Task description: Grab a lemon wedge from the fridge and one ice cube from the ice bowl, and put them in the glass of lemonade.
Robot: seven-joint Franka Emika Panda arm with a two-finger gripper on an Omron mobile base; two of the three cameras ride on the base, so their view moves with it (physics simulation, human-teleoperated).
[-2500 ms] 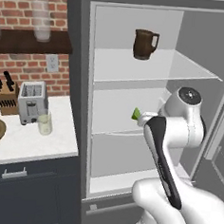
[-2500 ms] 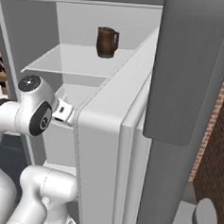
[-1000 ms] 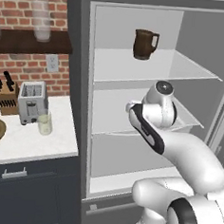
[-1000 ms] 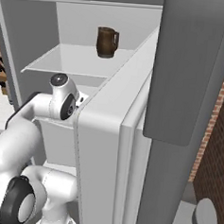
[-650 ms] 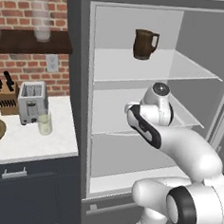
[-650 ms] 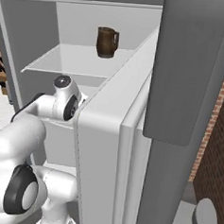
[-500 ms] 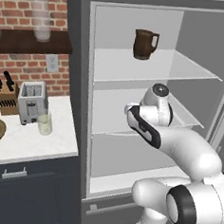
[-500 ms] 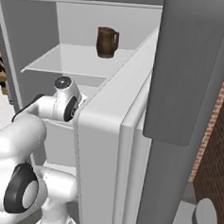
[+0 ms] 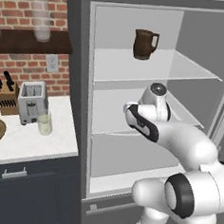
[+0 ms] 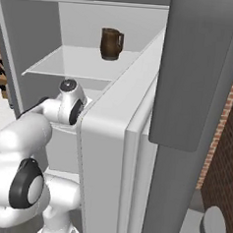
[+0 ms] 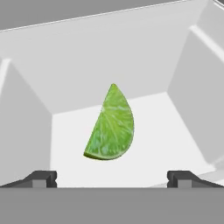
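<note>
Inside the tall matte grey fridge (image 9: 76, 106), the two-finger gripper (image 11: 112, 177) hangs with tips spread wide — framing the small yellow-green lemon wedge (image 11: 111, 126) lying just beyond on the white middle shelf (image 11: 157, 127), evidently lined up for a pinch.

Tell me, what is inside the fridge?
A brown mug on the upper shelf; lower, a lemon wedge before the open jaws. The arm covers part of the middle shelf.

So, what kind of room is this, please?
It looks like a home kitchen. An open fridge with clear shelves holds a brown mug, and beside it a white counter carries a toaster and a knife block against a brick wall.
</note>
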